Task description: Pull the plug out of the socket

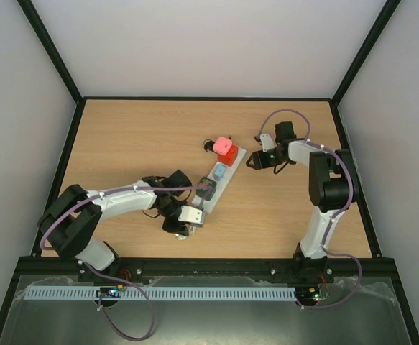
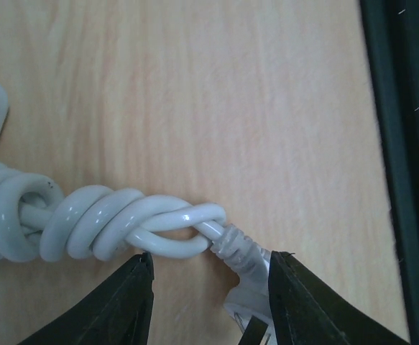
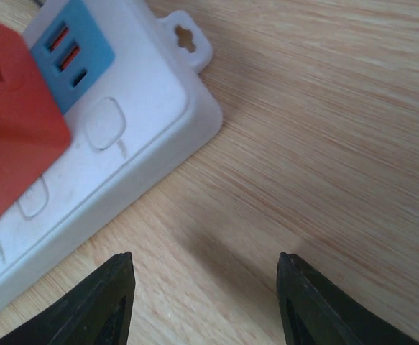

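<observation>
The white socket [image 3: 159, 115] has a blue face [image 1: 219, 173], the plug [image 1: 226, 149] is red topped pink, the table [image 1: 137, 136] pale wood-grain.

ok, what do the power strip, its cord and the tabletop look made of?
Power strip: matte white moulded plastic, by its rounded edges, probably. Coiled cord: glossy white sheath, rubber or PVC, by its highlights. Tabletop: wood-grain surface, likely laminate; can't tell from solid wood.

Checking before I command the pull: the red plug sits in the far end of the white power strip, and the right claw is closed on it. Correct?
Not quite. The red plug does sit in the far end of the white power strip, but the right claw is open and empty, over bare table beside that end. The right wrist view shows it.
</observation>
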`<state>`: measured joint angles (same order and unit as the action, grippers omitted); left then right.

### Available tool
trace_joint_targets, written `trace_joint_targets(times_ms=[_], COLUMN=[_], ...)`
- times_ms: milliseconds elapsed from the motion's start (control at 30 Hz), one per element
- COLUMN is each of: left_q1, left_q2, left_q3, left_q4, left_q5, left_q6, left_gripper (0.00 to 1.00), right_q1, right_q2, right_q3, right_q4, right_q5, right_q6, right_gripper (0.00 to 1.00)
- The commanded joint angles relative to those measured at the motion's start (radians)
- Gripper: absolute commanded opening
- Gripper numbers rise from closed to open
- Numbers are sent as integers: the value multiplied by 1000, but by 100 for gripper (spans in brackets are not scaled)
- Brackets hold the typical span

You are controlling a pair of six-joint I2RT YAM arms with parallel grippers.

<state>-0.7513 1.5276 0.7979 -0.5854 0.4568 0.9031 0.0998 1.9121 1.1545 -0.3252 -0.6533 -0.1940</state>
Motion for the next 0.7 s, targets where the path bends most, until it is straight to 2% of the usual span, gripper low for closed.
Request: trace_joint_targets(times_ms=[0, 200, 300, 400, 500, 667], left_q1=[-87, -108, -115, -110, -53, 118], left_q2=[25, 43, 17, -10, -33, -47], left_q3=[-24, -18, -12, 13, 41, 107], left_q4=[11, 52, 61, 38, -2, -110], left_q5=[50, 94, 114, 126, 162, 265], left_q6=[-28, -69, -85, -94, -68, -26], left_gripper=[48, 50, 56, 67, 72, 82], right_q1=[13, 44, 75, 110, 139, 171], right_q2=[51, 110, 148, 177, 202, 221], right_q3=[59, 128, 164, 184, 204, 226], right_q4=[50, 45, 35, 45, 46, 49], right_q5=[-39, -57, -83, -103, -116, -143], right_q6=[7, 5, 14, 32, 43, 57], right_gripper=[54, 53, 53, 53, 53, 52])
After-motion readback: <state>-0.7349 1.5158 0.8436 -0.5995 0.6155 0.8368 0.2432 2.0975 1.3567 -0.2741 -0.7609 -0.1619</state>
